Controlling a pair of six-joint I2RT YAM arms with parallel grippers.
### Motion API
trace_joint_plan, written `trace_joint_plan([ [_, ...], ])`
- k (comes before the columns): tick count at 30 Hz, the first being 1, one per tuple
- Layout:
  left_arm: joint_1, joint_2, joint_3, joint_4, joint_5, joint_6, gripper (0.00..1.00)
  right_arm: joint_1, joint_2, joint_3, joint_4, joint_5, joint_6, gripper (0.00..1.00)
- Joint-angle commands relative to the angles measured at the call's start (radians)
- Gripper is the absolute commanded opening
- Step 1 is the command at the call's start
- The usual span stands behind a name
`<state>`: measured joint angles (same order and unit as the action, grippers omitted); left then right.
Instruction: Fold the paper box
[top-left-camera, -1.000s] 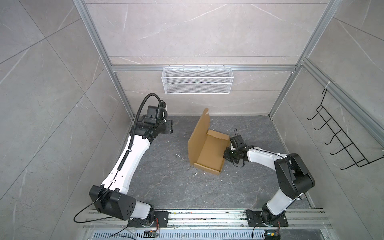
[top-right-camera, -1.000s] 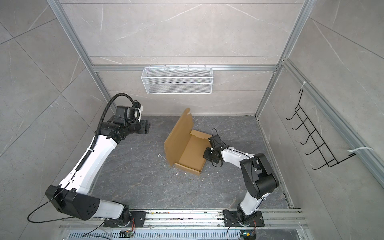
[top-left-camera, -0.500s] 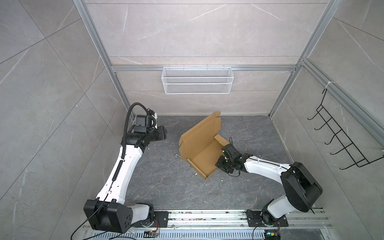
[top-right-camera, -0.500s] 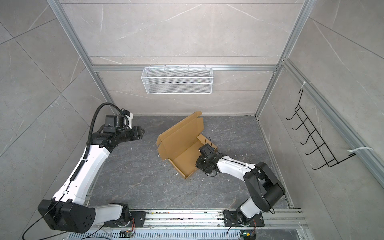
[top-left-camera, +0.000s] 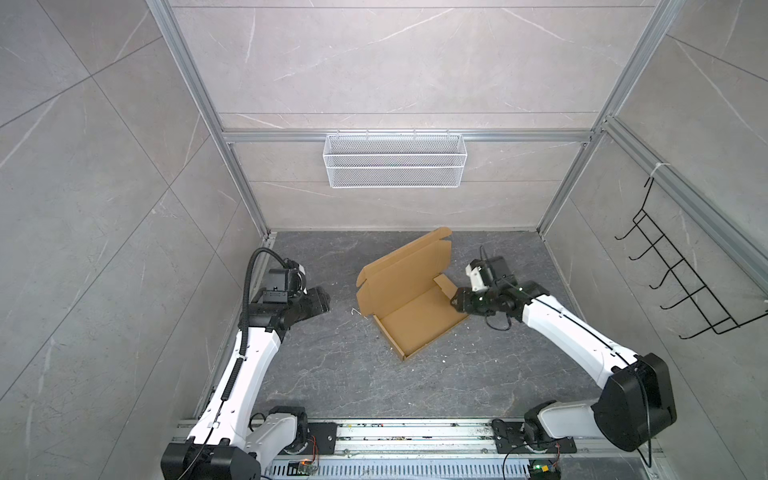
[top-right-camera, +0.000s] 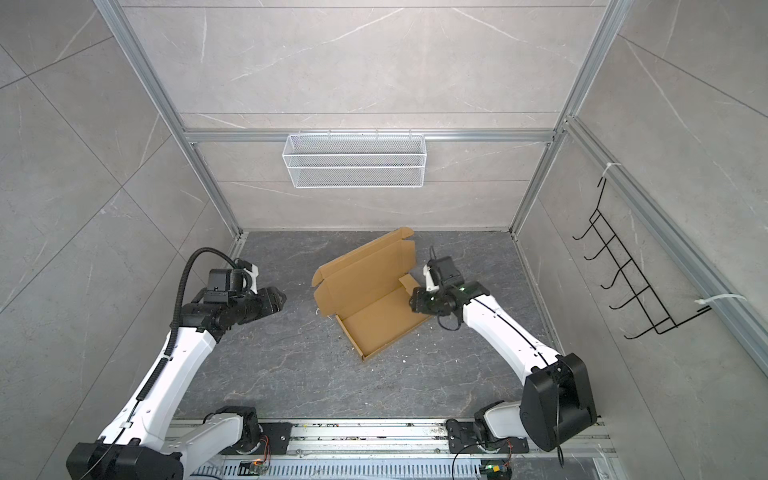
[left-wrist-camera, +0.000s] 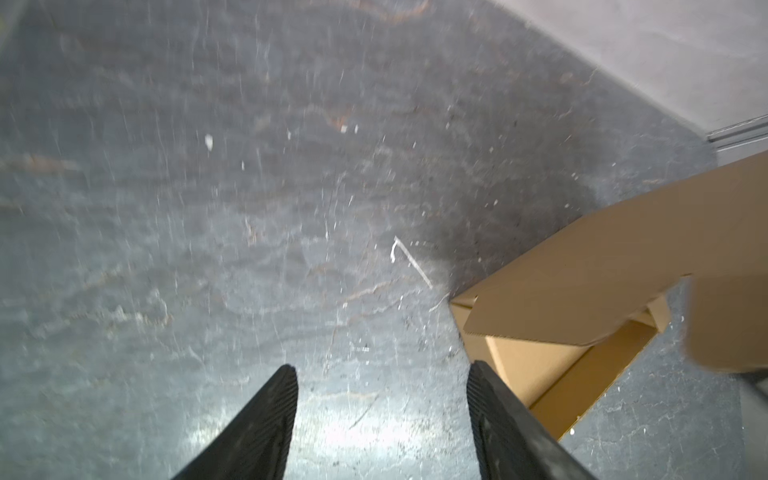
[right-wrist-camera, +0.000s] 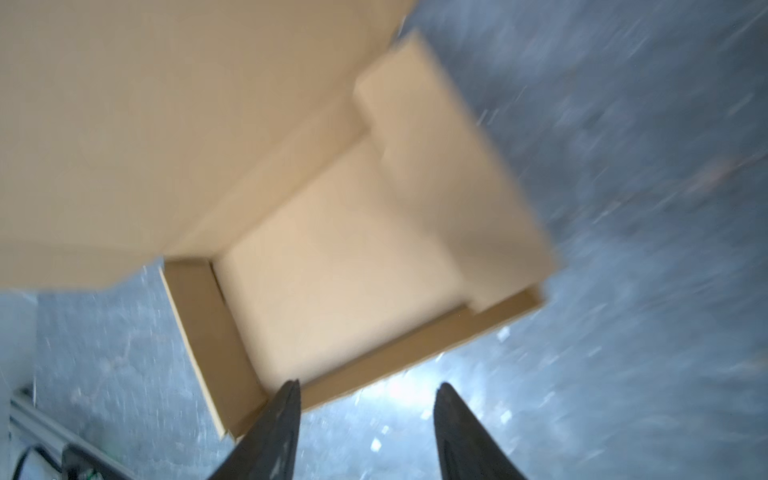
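The paper box (top-left-camera: 415, 320) (top-right-camera: 374, 318) is plain brown cardboard and lies on the dark floor in both top views, a shallow tray with its lid (top-left-camera: 405, 270) tilted up toward the back left. My right gripper (top-left-camera: 455, 301) (top-right-camera: 412, 305) is at the tray's right corner, beside a loose side flap (top-left-camera: 445, 286). In the right wrist view the right gripper (right-wrist-camera: 368, 384) is open and empty, with the tray wall (right-wrist-camera: 374, 365) just past one fingertip. My left gripper (top-left-camera: 322, 301) (left-wrist-camera: 382, 368) is open over bare floor, left of the box (left-wrist-camera: 582, 291) and apart from it.
A white wire basket (top-left-camera: 395, 160) hangs on the back wall. A black hook rack (top-left-camera: 681, 286) is on the right wall. Small white scraps (top-left-camera: 355, 311) lie on the floor beside the box. The arms' base rail (top-left-camera: 415, 432) runs along the front edge.
The box has turned on the floor and its lid has leaned from upright toward the back left. My right gripper has opened and let go of it. The left gripper has come lower and nearer.
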<state>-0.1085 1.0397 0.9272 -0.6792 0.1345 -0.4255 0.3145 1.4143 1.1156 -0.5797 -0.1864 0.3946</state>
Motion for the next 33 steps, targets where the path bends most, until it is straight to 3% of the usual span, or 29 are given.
trace_joint_plan([
  [1, -0.042, -0.055, -0.052, 0.018, 0.013, -0.092, 0.68, -0.052, 0.101, 0.083, 0.022, -0.051, -0.127, 0.57],
  [8, -0.236, -0.090, -0.175, 0.082, -0.066, -0.206, 0.70, -0.147, 0.320, 0.195, 0.129, -0.174, -0.130, 0.60],
  [13, -0.357, -0.062, -0.219, 0.128, -0.111, -0.271, 0.70, -0.158, 0.431, 0.242, 0.133, -0.243, -0.163, 0.60],
  [25, -0.499, 0.023, -0.281, 0.310, -0.104, -0.364, 0.70, -0.156, 0.525, 0.229, 0.155, -0.278, -0.175, 0.53],
  [33, -0.515, 0.074, -0.312, 0.398, -0.105, -0.391, 0.70, -0.142, 0.471, 0.101, 0.197, -0.243, -0.165, 0.43],
])
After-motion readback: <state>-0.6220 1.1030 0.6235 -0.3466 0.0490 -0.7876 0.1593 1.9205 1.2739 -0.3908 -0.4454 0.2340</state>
